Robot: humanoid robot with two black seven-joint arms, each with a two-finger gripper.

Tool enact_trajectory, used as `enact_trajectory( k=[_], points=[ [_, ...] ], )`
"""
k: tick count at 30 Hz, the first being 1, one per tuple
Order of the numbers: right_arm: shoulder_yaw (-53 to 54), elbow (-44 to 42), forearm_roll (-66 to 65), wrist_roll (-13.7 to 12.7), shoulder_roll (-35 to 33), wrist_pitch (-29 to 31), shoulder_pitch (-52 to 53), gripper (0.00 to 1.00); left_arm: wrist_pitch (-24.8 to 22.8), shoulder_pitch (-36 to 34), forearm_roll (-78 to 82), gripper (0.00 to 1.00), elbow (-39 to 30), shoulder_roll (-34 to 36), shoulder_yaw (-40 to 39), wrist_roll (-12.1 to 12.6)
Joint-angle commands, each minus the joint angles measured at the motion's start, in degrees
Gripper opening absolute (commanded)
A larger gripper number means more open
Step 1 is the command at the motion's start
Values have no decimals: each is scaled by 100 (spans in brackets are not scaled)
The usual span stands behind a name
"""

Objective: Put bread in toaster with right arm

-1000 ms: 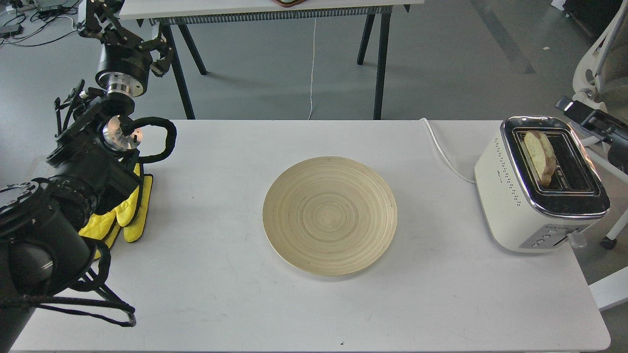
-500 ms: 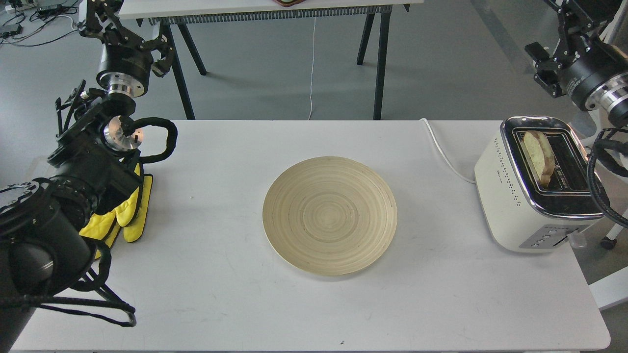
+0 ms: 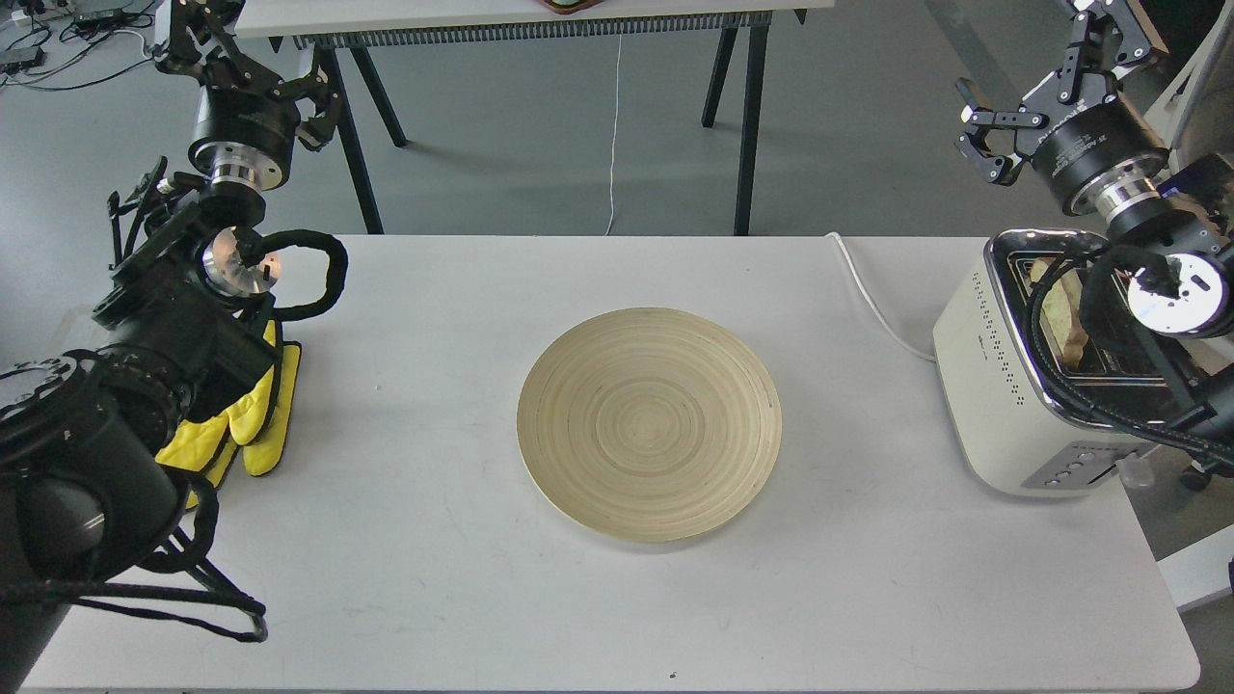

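The bread [image 3: 1058, 310] stands on edge in the left slot of the cream-white toaster [image 3: 988, 386] at the table's right end, its top sticking out of the chrome top. My right arm comes in from the right and crosses over the toaster, its cable hiding part of the bread. My right gripper [image 3: 1046, 75] is raised above and behind the toaster, with fingers spread and nothing held. My left gripper [image 3: 246, 67] is raised at the far left, fingers spread and empty.
A round wooden plate [image 3: 648, 424] lies bare in the middle of the white table [image 3: 434, 578]. Yellow mitts [image 3: 255, 419] lie at the left under my left arm. The toaster's white cord [image 3: 868, 289] runs off the back edge. Black table legs [image 3: 747, 116] stand behind.
My right arm has swung in from the right edge and now reaches over the toaster, its gripper moving left and up. The bread stays in the slot. The left arm has not moved.
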Motion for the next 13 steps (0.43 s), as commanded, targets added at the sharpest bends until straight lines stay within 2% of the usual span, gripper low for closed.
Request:
enact_trajectory(
  k=[1, 9, 13],
  points=[
    [222, -232, 12, 23, 54, 18, 7, 100, -1, -1, 0, 100, 0, 0, 6, 4],
    [319, -461, 12, 59, 115, 360, 157, 100, -1, 8, 0, 100, 0, 0, -3, 4],
    [319, -479, 12, 76, 124, 334, 166, 100, -1, -1, -9, 100, 0, 0, -3, 4]
  ],
)
